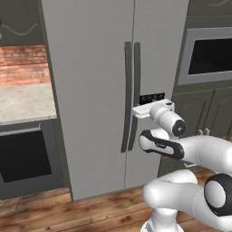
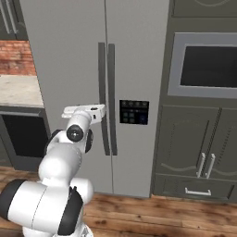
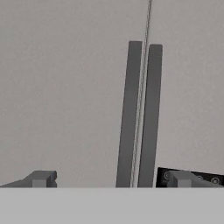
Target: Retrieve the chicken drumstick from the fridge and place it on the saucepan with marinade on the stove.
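Note:
The fridge (image 1: 90, 90) (image 2: 65, 60) (image 3: 65, 87) stands with both doors shut, its two dark vertical handles (image 1: 131, 95) (image 2: 107, 92) (image 3: 140, 113) side by side at the door seam. My gripper (image 1: 135, 110) (image 2: 102, 109) (image 3: 111, 179) is open, held level at mid-handle height just in front of the handles and empty. In the hand view its fingertips (image 3: 41, 178) sit wide apart, with the handles between them and further off. The chicken drumstick is hidden behind the shut doors. The saucepan with marinade and the stove are out of view.
A dark control panel (image 1: 152, 98) (image 2: 134, 112) sits on the right fridge door. Right of the fridge are a built-in wall oven (image 1: 210, 56) (image 2: 208, 65) and grey cabinet doors (image 2: 199, 152). To the left are a beige counter (image 1: 25, 102) (image 2: 18, 90) and a dark-windowed appliance front (image 1: 22, 158).

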